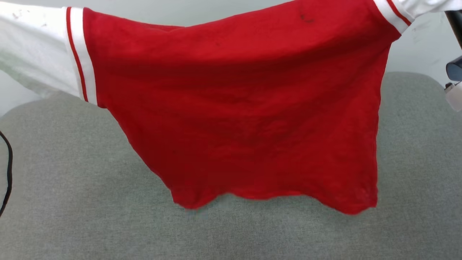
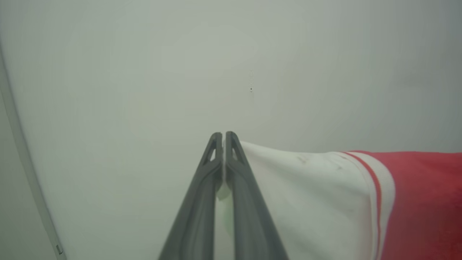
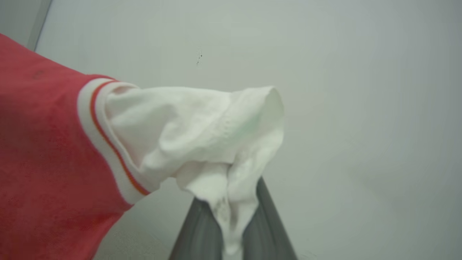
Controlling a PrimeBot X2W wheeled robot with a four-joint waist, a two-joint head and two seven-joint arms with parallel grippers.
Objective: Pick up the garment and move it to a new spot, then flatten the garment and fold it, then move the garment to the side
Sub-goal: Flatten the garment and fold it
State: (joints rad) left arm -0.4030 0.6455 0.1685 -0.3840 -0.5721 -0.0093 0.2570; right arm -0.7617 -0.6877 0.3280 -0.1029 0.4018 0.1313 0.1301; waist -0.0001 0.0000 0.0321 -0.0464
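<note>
- In the left wrist view, the left gripper [image 2: 223, 135] rises from the bottom middle of the frame. Its two dark fingers are pressed together, with a thin edge of white sleeve pinched between the tips.
- From that pinch the shirt [image 2: 325, 202] runs to the right edge of the frame. First comes white sleeve, then a white band with a thin red stripe, then red cloth at the lower right.
- In the right wrist view, the right gripper [image 3: 231, 231] sits at bottom centre. Its fingers [image 3: 269, 227] are closed in on a bunch of white sleeve that spills over them and hides their tips.
- That sleeve puffs up toward the middle of the frame with its open cuff facing right. The striped band and the red body take up the left side.
- In the head view, the shirt [image 1: 245, 108] hangs spread wide, stretched between the upper left and upper right corners. A white sleeve is at each end, and the top edge sags left of centre.
- Its wavy hem hangs in the lower middle of the frame, in front of a grey cushion [image 1: 72, 216]. I cannot tell whether the hem touches it.
- A black cable [image 1: 8, 169] curves along the left edge over the cushion.
- A dark and pale robot part [image 1: 454, 79] pokes in at the right edge.
- Farthest back is a pale wall [image 2: 108, 72] with one small dark speck [image 2: 251, 89].
</note>
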